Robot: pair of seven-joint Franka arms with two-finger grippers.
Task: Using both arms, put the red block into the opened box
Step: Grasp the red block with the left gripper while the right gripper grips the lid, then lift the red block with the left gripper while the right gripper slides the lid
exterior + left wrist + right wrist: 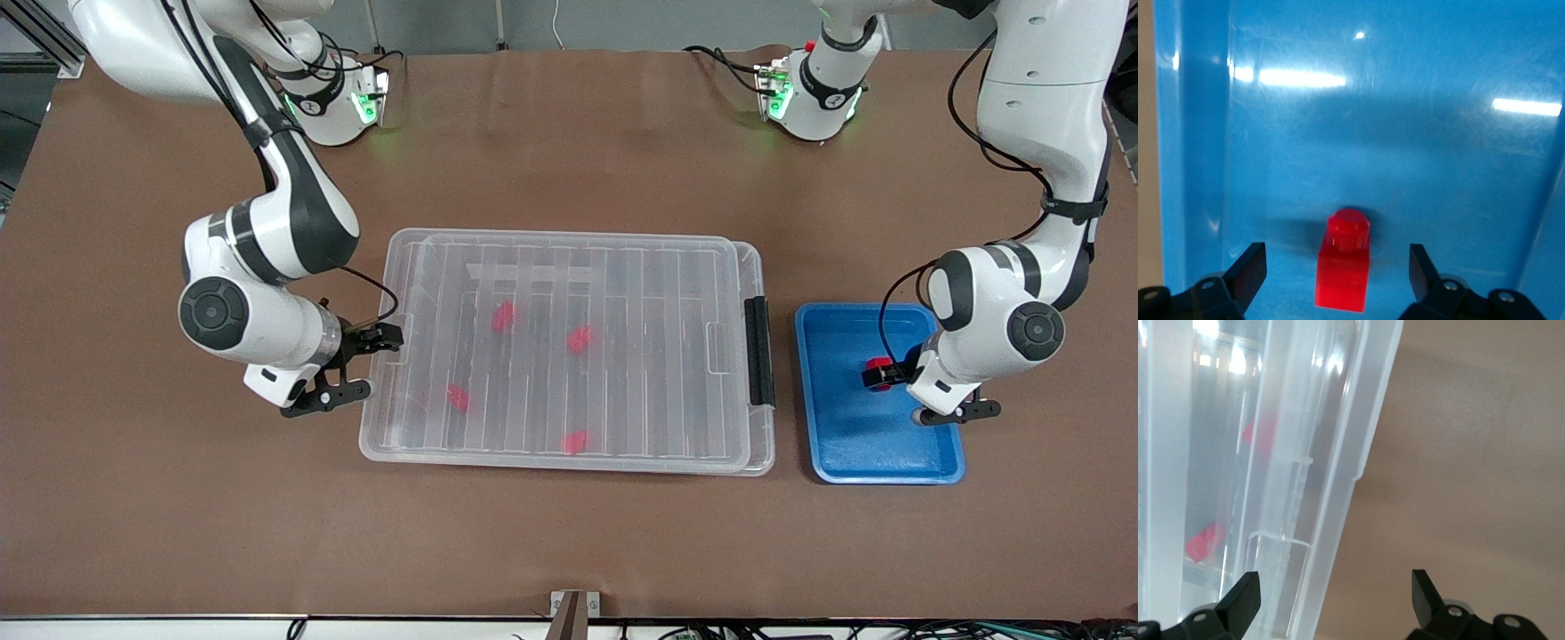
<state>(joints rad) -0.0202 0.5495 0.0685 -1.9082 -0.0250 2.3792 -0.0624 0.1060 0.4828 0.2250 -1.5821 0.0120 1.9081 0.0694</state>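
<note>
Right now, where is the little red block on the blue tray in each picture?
Front view: the red block sits in the blue tray, partly hidden by the left gripper.
Left wrist view: the block lies on the tray, between the open gripper's fingers.
Right wrist view: not in it.
Shared landmark: the blue tray.

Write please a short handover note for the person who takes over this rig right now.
Left gripper: open, low in the blue tray, fingers either side of the red block, not yet closed on it.
Right gripper: open, at the box edge at the right arm's end of the table, straddling the lid rim, holding nothing.
Box: lid still on. Four red blocks already show through it.
Done: both grippers are in position.
To do: grasp the block, open the lid, put the block in the box.
</note>
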